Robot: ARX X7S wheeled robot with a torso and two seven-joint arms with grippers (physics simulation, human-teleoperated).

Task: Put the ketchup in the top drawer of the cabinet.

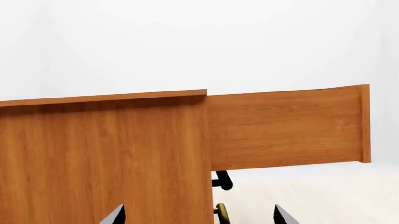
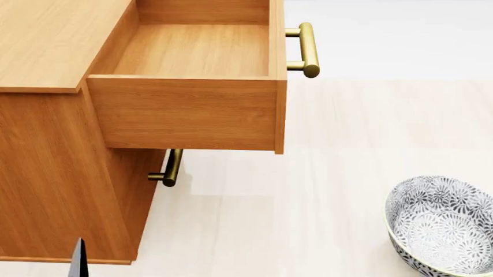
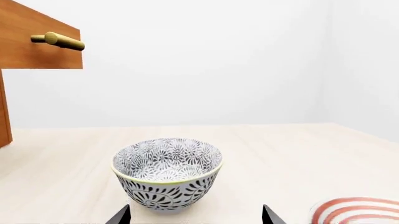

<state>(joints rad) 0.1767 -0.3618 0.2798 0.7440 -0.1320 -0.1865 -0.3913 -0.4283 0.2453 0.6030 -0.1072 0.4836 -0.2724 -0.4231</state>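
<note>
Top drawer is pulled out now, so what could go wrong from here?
The ketchup shows in no view, so it must be found first. The open top drawer juts over the table; an arm swinging past could knock its corner or handle. The bowl sits right before the right gripper and could get bumped.

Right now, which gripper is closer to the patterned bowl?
Right. The right gripper faces the bowl directly, close in front. The left gripper is beside the cabinet, no bowl in its view.
</note>
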